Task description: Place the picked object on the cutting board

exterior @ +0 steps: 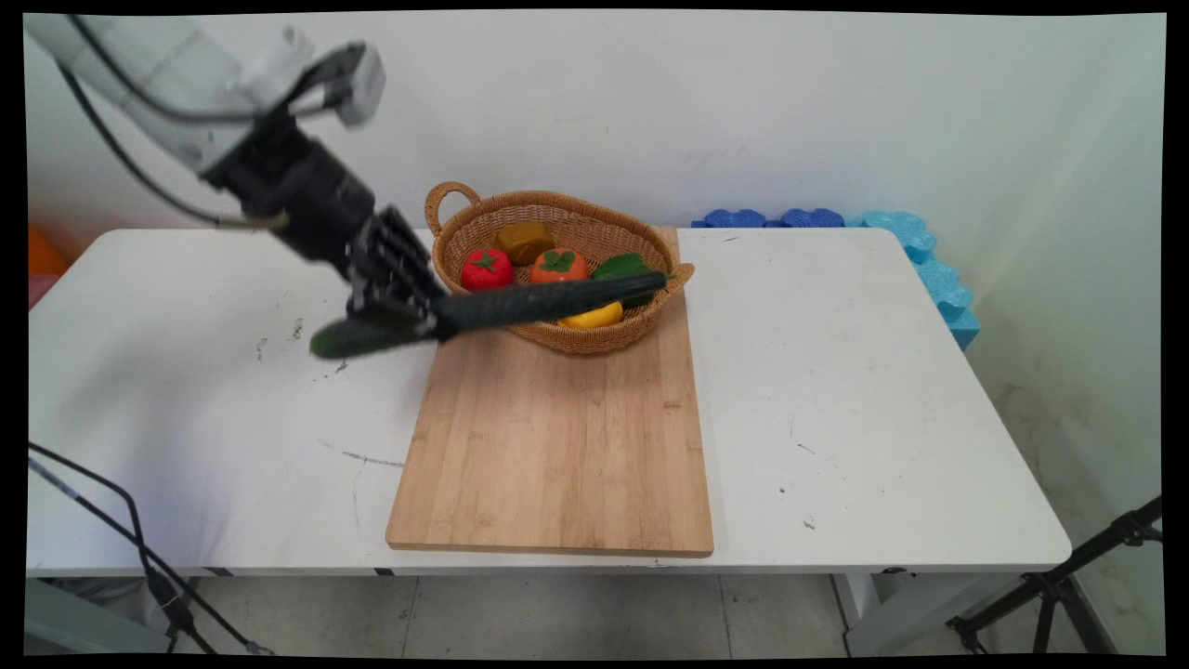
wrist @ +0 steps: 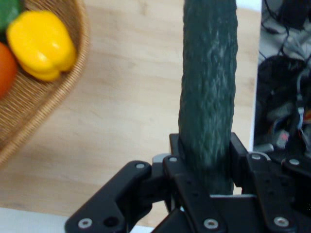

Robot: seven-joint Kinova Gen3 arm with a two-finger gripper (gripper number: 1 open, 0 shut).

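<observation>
My gripper is shut on a long dark green cucumber, held level in the air above the far left corner of the wooden cutting board. The cucumber's free end reaches over the wicker basket. In the hand view the cucumber runs up from between my fingers, with the board below it and the basket at the left. The basket holds a red tomato, an orange persimmon, a brown piece, a green vegetable and a yellow pepper.
The basket stands on the far end of the board. Blue foam blocks line the wall behind the table's far right corner. Black cables hang at the front left, and a black tripod leg stands at the right of the table.
</observation>
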